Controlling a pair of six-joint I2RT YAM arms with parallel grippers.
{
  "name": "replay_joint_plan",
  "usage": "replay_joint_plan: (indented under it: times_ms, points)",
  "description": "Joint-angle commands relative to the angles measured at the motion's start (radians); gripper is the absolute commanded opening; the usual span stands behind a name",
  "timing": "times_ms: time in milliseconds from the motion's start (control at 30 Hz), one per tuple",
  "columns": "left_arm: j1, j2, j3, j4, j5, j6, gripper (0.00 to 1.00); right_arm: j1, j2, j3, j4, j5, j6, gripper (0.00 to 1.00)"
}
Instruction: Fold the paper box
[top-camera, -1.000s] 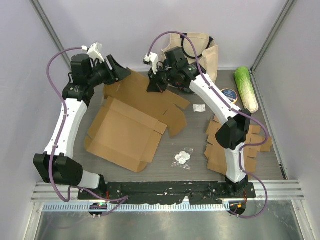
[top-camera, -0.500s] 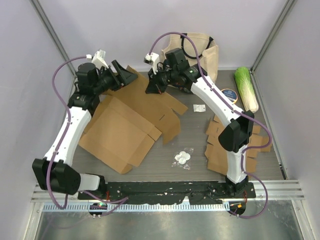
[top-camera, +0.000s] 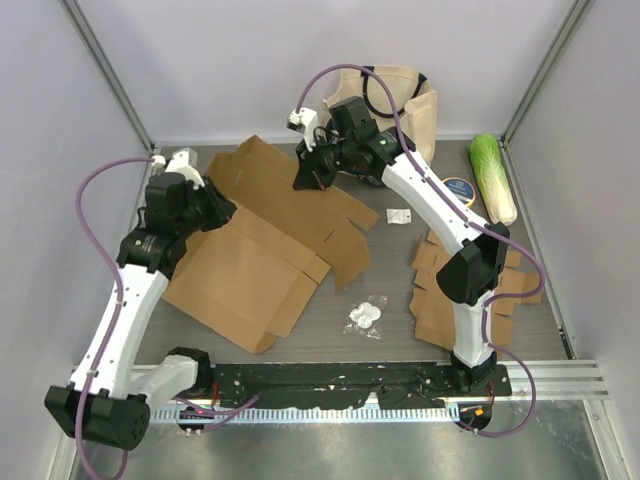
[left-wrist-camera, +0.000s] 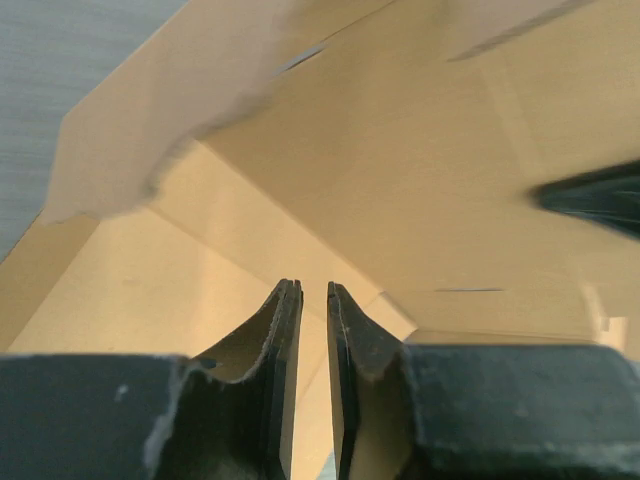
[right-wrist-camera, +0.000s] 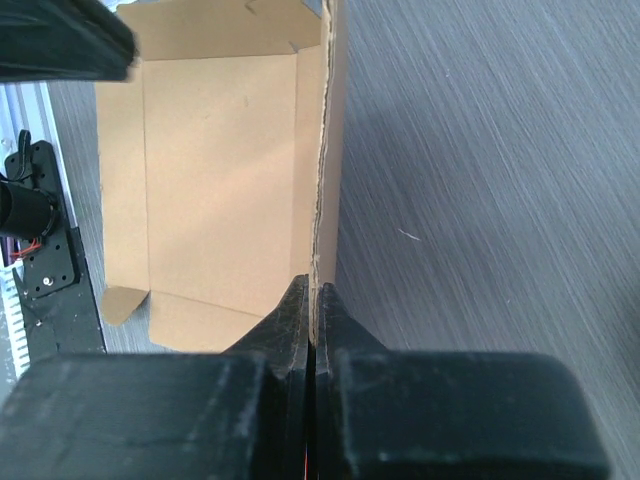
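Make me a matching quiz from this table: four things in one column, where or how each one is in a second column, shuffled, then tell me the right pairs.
Things
1. napa cabbage
2. canvas bag
3. right pincer
4. loose cardboard pile

Places or states
A. shut on an edge of the paper box
B. front right, in a stack
C. far right, lying lengthwise
D. at the very back, standing up

Pairs: 1-C, 2-D, 3-A, 4-B
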Motion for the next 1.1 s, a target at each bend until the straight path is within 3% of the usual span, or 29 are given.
replay_joint_plan:
  times_ms: [0,300,767,933,1067]
  points:
    - [-0.016,0.072,-0.044,-0.015,-0.184,0.019,0.18,-0.013,-0.008,0.087,-0.039,-0.038,-0.073,0.01]
    - [-0.012,0.268,0.064,0.028,-0.464,0.02,0.0,-0.02,0.023,0.114,-0.054,-0.081,-0.098,0.01]
    - [0.033,0.4,0.122,0.062,-0.55,-0.032,0.0,-0.026,0.026,0.12,-0.066,-0.15,-0.124,0.01]
    - [0.031,0.427,0.118,0.059,-0.424,-0.058,0.0,-0.026,0.034,0.126,-0.042,-0.145,-0.116,0.01]
    - [0.024,0.358,0.013,0.111,-0.273,-0.106,0.0,-0.026,0.055,0.14,-0.019,-0.135,-0.098,0.01]
